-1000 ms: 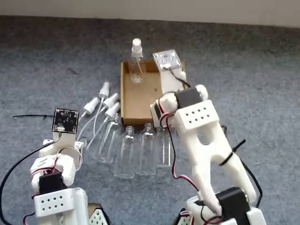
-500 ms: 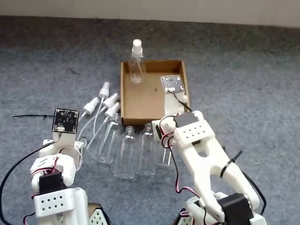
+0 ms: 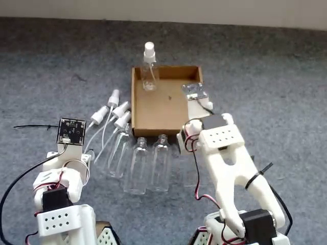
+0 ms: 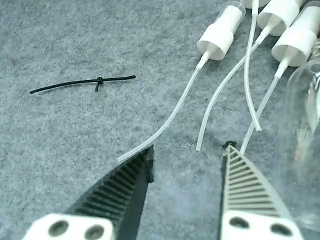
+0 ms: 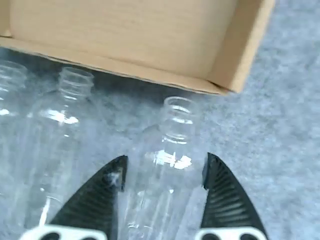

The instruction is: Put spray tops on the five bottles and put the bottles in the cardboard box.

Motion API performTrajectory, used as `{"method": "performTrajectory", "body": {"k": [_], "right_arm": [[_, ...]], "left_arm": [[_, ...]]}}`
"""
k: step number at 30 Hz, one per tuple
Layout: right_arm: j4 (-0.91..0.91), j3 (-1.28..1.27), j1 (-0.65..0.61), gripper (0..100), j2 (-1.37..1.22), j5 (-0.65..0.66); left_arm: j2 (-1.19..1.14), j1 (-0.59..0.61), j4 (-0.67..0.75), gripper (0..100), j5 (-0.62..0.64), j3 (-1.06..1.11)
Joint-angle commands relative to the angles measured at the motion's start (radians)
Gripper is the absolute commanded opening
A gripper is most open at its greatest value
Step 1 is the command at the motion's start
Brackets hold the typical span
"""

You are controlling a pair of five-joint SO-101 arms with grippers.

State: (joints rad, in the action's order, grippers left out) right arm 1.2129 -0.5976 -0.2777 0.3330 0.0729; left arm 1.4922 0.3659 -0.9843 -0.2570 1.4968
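**Q:** Where is the bottle relative to your right gripper?

**A:** My right gripper (image 5: 166, 162) is mostly closed. 1 uncapped bottle (image 5: 175, 132) lies lengthwise between the jaws, with its threaded neck towards the cardboard box (image 5: 240, 55). I cannot tell whether the jaws touch it. From above, that spot is just at 6 o'clock of the box, by its 5 o'clock corner.

**Q:** And your left?

**A:** My left gripper (image 4: 189, 150) is open and empty, over the counter (image 3: 265, 76). The thin tube ends of 4 loose spray tops (image 4: 220, 35) lie just beside its black, ribbed, tapering fingers (image 4: 125, 185).

**Q:** Materials?

**A:** The bottles are clear, smooth cylinders. 3 more open bottles (image 3: 138, 166) lie in a row at 9 o'clock of the first. The spray tops are white with limp, translucent tubes, and they sit at 9 o'clock of the box. The box is a shallow brown tray, and 1 capped bottle (image 3: 149, 69) stands upright in its 11 o'clock corner. The counter is fuzzy grey felt. A black cable tie (image 4: 82, 82) lies on it at 9 o'clock of the tops.
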Motion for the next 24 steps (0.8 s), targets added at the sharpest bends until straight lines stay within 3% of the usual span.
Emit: {"method": "performTrajectory", "body": {"k": [1,6,12,20,24], "right_arm": [[0.091,0.153,0.197,6.0,0.018,0.195],[0.094,0.317,0.397,5.9,-0.073,0.489],[-0.004,0.435,0.533,5.9,-0.357,0.591],[-0.162,0.446,0.591,6.3,-0.561,0.687],[-0.174,0.444,0.585,7.7,-0.608,0.678]], "left_arm": [[0.013,0.005,0.009,20,0.009,-0.015],[0.013,0.005,0.009,20,0.009,-0.018],[-0.059,0.005,-0.028,20,-0.034,-0.150],[-0.556,0.004,-0.296,21,-0.126,-0.722],[-0.846,0.004,-0.345,21,-0.132,-1.032]]}}
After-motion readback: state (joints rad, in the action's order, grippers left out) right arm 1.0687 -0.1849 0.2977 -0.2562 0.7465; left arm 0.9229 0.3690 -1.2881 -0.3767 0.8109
